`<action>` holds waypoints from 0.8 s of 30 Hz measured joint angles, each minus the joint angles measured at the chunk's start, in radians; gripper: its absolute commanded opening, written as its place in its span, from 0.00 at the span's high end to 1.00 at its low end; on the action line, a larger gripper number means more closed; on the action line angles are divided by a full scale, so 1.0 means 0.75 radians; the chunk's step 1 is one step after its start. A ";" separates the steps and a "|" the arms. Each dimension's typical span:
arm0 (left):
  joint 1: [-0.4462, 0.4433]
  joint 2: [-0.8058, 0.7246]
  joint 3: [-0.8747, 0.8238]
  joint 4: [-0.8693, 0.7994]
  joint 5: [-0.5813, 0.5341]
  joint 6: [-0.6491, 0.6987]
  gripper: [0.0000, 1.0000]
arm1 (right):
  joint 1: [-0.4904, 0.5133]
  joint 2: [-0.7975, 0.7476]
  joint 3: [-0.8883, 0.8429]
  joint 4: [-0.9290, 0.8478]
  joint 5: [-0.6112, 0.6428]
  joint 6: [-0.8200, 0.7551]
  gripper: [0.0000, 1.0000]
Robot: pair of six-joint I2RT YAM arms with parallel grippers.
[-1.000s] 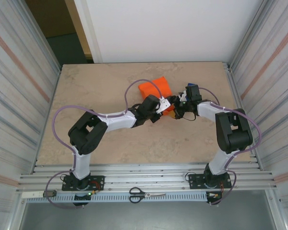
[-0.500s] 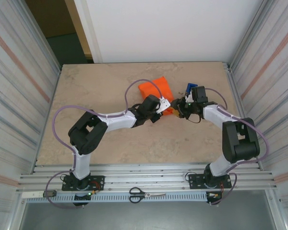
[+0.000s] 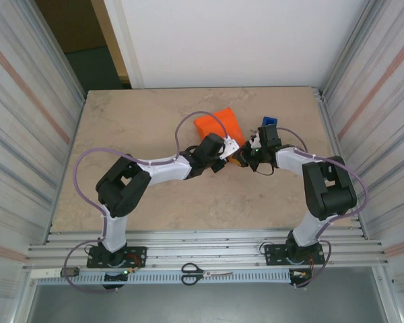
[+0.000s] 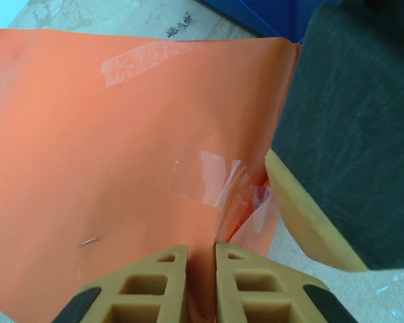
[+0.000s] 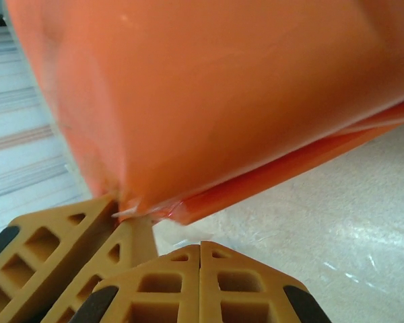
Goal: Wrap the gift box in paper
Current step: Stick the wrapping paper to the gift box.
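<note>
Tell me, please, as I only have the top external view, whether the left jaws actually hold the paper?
Observer: Yes; the left wrist view shows the left gripper with its jaws pinched on an edge of the paper.
Operator: And the right gripper?
Observer: Its jaws are shut flush together, just below the paper's corner.
Operator: Any tape on?
Observer: Clear tape strips are stuck on the paper.

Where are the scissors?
In the top view, the scissors lie on the metal rail at the table's near edge, between the left arm's base and the right arm's base.
</note>
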 measured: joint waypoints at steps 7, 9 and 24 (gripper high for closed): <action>-0.002 0.000 -0.001 0.000 -0.004 -0.003 0.87 | 0.000 0.038 0.026 0.085 0.005 0.023 0.98; -0.002 0.000 -0.001 0.000 -0.006 -0.002 0.87 | 0.000 0.045 0.026 0.093 -0.001 0.031 0.97; -0.004 0.019 0.012 0.020 -0.011 -0.004 0.88 | -0.005 -0.023 -0.004 0.056 0.069 0.003 0.96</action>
